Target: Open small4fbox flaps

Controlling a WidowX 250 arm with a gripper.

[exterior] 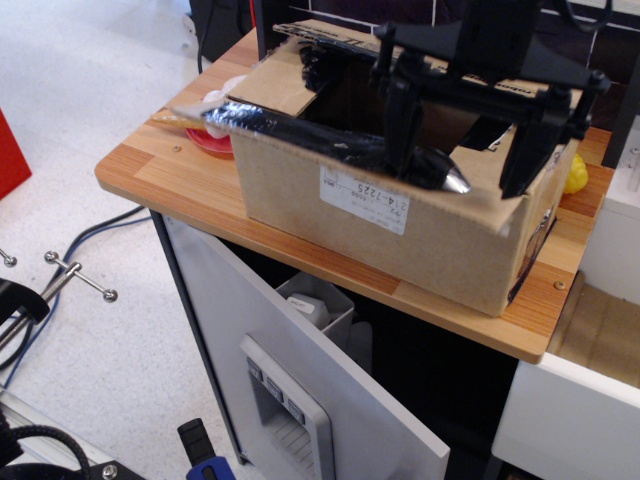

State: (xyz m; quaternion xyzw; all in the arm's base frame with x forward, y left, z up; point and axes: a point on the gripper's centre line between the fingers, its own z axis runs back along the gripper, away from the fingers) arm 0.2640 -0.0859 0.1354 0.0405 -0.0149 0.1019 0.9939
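Note:
The small4fbox, a brown cardboard box with a white label on its long side, stands on the wooden tabletop. Its near long flap is tipped outward over the front wall and shows a black taped underside. The far long flap stands at the back. The left short flap slopes into the box. My black gripper is open, its two fingers set wide apart. The left finger presses on the near flap. The right finger is at the box's right end.
A toy ice-cream cone on a red plate lies left of the box. A yellow toy sits behind its right end. A white cabinet door hangs open under the table. White furniture stands at the right.

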